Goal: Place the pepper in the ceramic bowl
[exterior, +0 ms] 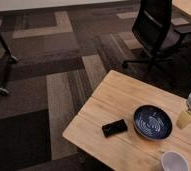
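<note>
The gripper hangs near the table's right edge, just beside the bowl; whether it holds anything I cannot tell. No pepper shows, in the bowl or elsewhere; the bowl lies inward, toward the phone

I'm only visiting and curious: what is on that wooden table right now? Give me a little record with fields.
surface: light wooden table
bowl: shallow round dark navy-blue ceramic bowl, pale swirls inside, no pepper seen in it
gripper: whitish gripper, just right of the bowl, near the table's right edge
pepper: small orange-red pepper cannot be made out
left of bowl: flat black rectangular slab
near edge: white cup
behind the table: black office chair
</note>
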